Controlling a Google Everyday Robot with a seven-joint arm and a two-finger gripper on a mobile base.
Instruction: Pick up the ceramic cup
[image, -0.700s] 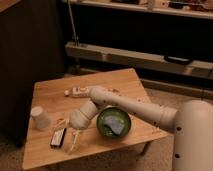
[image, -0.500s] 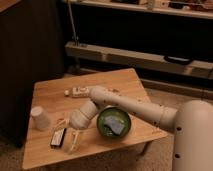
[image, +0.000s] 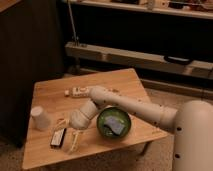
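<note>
In the approach step, judging by the layout: no hold on the ceramic cup (image: 40, 118) yet. Look for that cup near the left edge of the desk (image: 117, 80), toward the front left corner, standing free and touched by nothing. Cannot tell whether mouth up or mouth down.

Look for the gripper (image: 69, 134) close to the front edge, well above the wood. Sits right of the cup and left of the green bowl (image: 101, 125), at the end of the white arm (image: 135, 107) reaching in from the front right corner. Open, though merged with the pale bits beside it. Hangs just beside a dark flat object (image: 58, 137) near the front edge, and apart from the cup.

Also worth noting: a small pale item (image: 75, 92) toward the back left part of the desk, well apart from the gripper.

Next, probably: swing left toward the cup, keep clear of the dark flat object, line up around the cup's sides, close, then lift. Calls for care not to tip the cup or nudge it off the left edge.
</note>
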